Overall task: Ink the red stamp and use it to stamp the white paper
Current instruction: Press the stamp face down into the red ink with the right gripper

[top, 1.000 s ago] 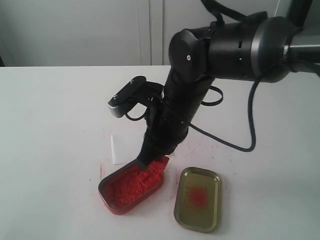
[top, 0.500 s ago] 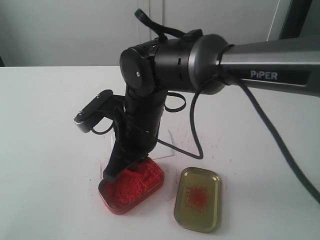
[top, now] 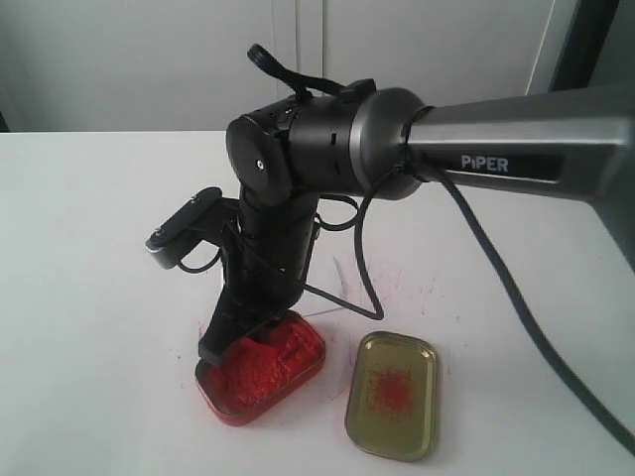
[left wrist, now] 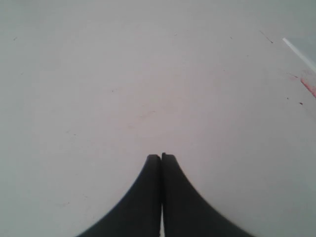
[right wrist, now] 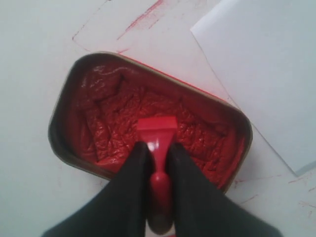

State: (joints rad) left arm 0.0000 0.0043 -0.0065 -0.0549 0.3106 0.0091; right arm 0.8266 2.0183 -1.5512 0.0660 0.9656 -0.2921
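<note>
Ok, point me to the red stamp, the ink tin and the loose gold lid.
red stamp (right wrist: 158,143): right wrist view, on its neck just above the square base.
ink tin (top: 283,390): exterior view, on its red near-side wall.
gold lid (top: 405,421): exterior view, on the bare inner face.

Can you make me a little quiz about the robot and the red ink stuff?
1. True or false: the right gripper is holding the red stamp down at the ink tin.
2. Pick one. What lies on the table beside the ink tin? A: a gold lid with a red smudge. B: a spoon. C: a cup.
3. Fill the gap: the left gripper is ____ and holds nothing.

Key: 1 true. 2 A. 3 shut.
</note>
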